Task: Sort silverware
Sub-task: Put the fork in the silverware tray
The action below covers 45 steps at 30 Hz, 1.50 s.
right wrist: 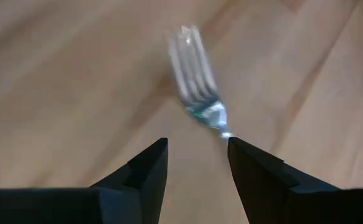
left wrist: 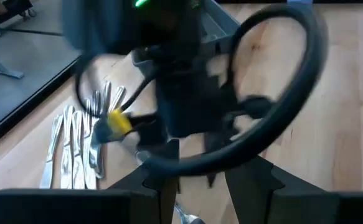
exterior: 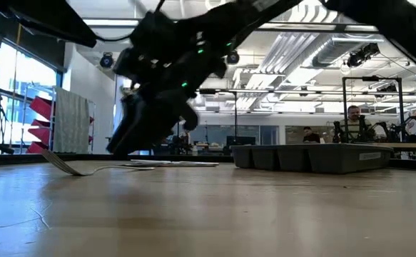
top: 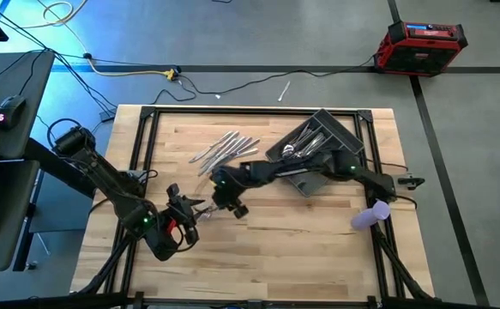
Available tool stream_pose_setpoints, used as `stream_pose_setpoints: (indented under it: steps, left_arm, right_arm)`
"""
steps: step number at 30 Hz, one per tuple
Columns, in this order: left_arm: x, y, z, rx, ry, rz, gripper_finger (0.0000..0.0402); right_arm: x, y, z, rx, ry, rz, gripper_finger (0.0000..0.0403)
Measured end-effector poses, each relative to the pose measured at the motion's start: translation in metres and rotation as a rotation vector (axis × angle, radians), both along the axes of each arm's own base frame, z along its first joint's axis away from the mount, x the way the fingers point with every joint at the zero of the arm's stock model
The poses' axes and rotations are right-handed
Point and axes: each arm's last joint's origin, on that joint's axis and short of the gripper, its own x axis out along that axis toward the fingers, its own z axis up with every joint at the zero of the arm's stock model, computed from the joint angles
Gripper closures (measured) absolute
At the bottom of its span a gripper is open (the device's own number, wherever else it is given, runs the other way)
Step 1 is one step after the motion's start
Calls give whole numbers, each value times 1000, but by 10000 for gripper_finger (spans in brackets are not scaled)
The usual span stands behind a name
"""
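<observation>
High view: I am working partway through the sort, with some silverware (top: 305, 142) lying in the grey plastic tray (top: 340, 130) and slim shiny pieces (top: 224, 148) waiting on the wooden table (top: 284, 232). My right end effector (top: 221, 199) is released over a fork (right wrist: 197, 81); the left end effector (top: 194, 209) is released too.
</observation>
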Motion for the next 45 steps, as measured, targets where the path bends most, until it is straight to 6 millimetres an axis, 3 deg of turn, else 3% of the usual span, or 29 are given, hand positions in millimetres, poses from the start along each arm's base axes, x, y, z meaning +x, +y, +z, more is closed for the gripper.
stream_pose_setpoints:
  steps: [8,11,14,21,25,29,33,37,42,45]
  left_arm:
    - [-3,-4,0,1,-4,-20,298]
    - [-4,-5,0,0,-5,-22,298]
    - [-4,-5,0,-1,-5,-22,298]
    - [-7,-8,-3,-25,3,-38,298]
    - [-10,-12,-3,-24,-28,-38,298]
    - [-15,-16,-1,4,-70,-40,298]
    - [-18,-19,-1,7,-95,-39,298]
    - [-16,-21,-6,19,-90,-36,298]
    - [-13,-23,-13,49,-88,-21,298]
    - [-10,-21,-13,49,-99,1,298]
  right_arm:
    - [21,-15,-23,-19,52,31,255]
    - [17,-14,-25,-9,104,19,299]
    - [13,-14,-24,9,156,-10,375]
    - [-10,0,-1,37,353,-37,399]
    - [-30,11,27,16,453,17,401]
    - [-54,21,64,-52,502,47,401]
    - [-85,15,97,-130,487,3,402]
    - [-130,-19,123,-197,479,-110,402]
    - [-205,-70,121,-257,537,-179,402]
    - [-243,-97,110,-320,534,-238,402]
